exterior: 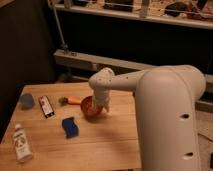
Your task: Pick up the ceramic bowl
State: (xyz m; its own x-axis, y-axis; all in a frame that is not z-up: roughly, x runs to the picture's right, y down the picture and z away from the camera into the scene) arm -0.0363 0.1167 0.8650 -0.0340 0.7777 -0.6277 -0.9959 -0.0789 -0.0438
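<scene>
A small round bowl [89,106] is seen near the middle of the wooden table [107,142]. It is glossy and orange-red, with its rim facing up. Being round, it has no long axis to speak of, and whether it is tilted cannot be told. It is flanked by a carrot [73,100] just to its left and a blue sponge [70,126] nearer the front. The gripper [100,105] is lowered onto the bowl's right edge; its grip cannot be made out. A cup [26,101] and a bottle [21,144] are placed well apart, at the left.
</scene>
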